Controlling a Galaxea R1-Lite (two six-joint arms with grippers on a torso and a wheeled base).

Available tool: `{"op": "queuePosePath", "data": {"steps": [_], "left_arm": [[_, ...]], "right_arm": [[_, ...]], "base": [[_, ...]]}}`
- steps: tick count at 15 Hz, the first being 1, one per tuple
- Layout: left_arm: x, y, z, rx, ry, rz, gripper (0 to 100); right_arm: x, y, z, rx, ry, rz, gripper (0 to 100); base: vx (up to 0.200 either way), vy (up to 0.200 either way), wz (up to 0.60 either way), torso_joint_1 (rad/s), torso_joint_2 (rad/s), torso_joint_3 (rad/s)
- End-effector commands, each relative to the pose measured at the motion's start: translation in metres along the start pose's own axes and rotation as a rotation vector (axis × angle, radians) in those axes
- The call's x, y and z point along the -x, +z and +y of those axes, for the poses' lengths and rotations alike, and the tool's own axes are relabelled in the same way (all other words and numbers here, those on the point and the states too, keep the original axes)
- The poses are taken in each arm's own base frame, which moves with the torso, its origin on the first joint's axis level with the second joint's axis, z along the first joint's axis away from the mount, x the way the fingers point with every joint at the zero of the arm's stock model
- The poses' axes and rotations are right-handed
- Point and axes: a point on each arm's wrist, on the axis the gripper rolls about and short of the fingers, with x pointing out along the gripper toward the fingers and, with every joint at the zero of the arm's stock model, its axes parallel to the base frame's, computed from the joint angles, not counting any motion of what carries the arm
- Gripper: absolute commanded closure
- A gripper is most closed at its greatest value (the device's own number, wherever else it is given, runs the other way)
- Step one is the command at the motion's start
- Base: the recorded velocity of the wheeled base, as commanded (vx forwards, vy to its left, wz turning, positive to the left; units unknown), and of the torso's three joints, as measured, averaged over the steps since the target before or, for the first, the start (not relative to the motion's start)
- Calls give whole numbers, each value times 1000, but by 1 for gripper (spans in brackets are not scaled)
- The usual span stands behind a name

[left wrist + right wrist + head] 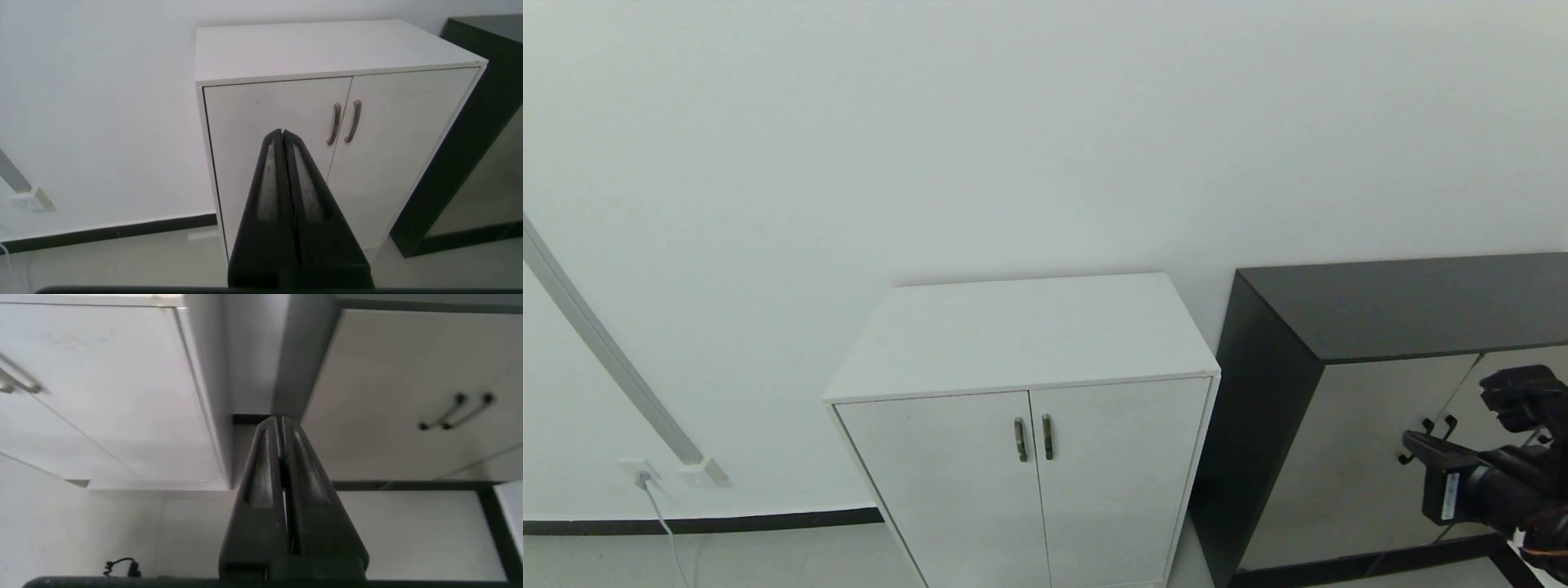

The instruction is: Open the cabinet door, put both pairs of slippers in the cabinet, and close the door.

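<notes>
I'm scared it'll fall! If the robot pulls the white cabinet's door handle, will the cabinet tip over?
Probably not: the white cabinet looks wide and boxy, backed against the wall. Its left door is a flat panel, likely stiff, so it should swing. The slim handle might be slippery.

The pale floor [768,563] carries a white cabinet [1029,335], doors shut, against the wall [1013,122]. A black cabinet [1405,302] stands just beside it, with a narrow gap between them.

Black tapered jaws, black arm [1503,490], seemingly white-labelled
</notes>
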Motion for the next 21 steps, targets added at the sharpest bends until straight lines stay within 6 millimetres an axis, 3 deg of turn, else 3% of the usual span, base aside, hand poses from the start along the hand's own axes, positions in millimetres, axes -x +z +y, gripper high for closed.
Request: {"op": "queuePosePath", "data": {"steps": [1,6,10,14,21], "left_arm": [[0,0,0,3,0,1,100],[0,0,0,3,0,0,100],[0,0,0,3,0,0,100],[0,0,0,3,1,0,100],[0,0,0,3,0,0,100]], "right_arm": [[31,-4,-8,10,-14,-63,100],[79,-15,-17,14,3,-56,100],[110,-29,-20,20,123,-34,100],[127,-45,-22,27,165,-5,100],[140,-70,-23,34,239,57,100]], "base": [[0,0,0,0,0,0],[0,0,0,0,0,0],[0,0,0,0,0,0],[0,0,0,0,0,0],[0,0,0,0,0,0]]}}
